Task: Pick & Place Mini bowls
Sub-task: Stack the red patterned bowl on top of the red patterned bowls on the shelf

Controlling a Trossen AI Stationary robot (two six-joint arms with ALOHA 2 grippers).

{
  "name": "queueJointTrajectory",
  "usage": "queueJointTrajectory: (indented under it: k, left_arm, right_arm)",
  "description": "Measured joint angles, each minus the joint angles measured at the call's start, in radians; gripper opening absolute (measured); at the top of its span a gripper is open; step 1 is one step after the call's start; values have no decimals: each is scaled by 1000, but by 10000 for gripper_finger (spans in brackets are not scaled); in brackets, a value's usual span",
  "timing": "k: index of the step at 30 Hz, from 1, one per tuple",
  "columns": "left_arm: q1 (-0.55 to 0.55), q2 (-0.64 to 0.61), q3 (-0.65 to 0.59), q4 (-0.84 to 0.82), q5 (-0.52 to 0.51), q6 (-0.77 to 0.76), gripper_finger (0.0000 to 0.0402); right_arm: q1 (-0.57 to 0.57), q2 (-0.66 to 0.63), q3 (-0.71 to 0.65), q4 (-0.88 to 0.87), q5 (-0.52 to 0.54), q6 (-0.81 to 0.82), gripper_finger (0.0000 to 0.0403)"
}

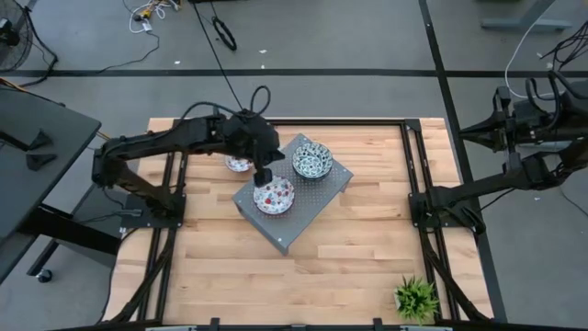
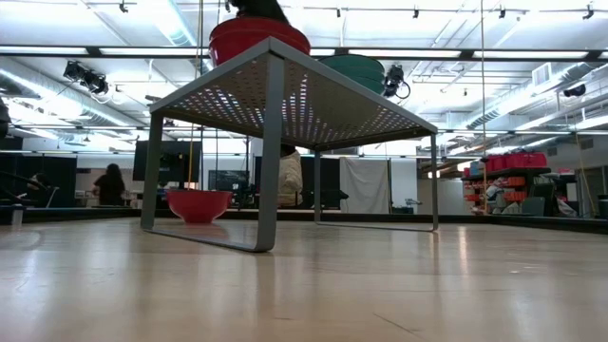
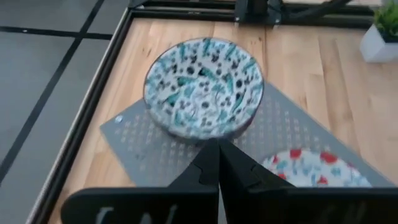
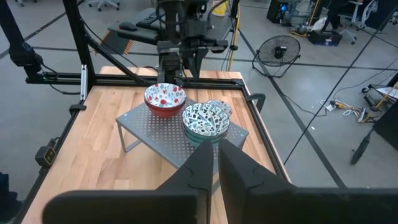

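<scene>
A grey perforated metal stand (image 1: 292, 198) stands in the middle of the wooden table. On it sit a teal-patterned mini bowl (image 1: 312, 161) and a red-patterned mini bowl (image 1: 274, 195), each on its base. Another red-patterned mini bowl (image 1: 239, 164) rests on the table by the stand's far left side; it also shows in the low view (image 2: 198, 204). My left gripper (image 1: 264, 175) is shut and empty. It hangs just above the stand, by the red bowl's far rim, between the two bowls (image 3: 202, 87). My right gripper (image 4: 214, 149) is shut and empty, held off the table's right edge.
A small green potted plant (image 1: 415, 299) stands at the table's near right corner. Dark frame rails (image 1: 418, 198) run along the table's left and right sides. The near half of the table is bare wood (image 1: 303, 285).
</scene>
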Motion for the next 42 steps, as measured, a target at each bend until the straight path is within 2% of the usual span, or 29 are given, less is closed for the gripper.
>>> queueJointTrajectory:
  k: [12, 19, 26, 36, 42]
  left_arm:
    - [3, -155, 0, -169, -44, 46, 21]
    - [3, -205, 1, -270, -44, 83, 34]
    - [26, -209, -2, -468, -63, 129, 64]
    - [75, -209, -120, -547, -66, 161, 120]
    - [129, -227, -209, -527, -58, 277, 151]
  right_arm:
    - [0, 0, 0, 0, 0, 0, 27]
    - [0, 0, 0, 0, 0, 0, 27]
    - [0, 0, 0, 0, 0, 0, 27]
    - [0, 0, 0, 0, 0, 0, 27]
    - [0, 0, 0, 0, 0, 0, 27]
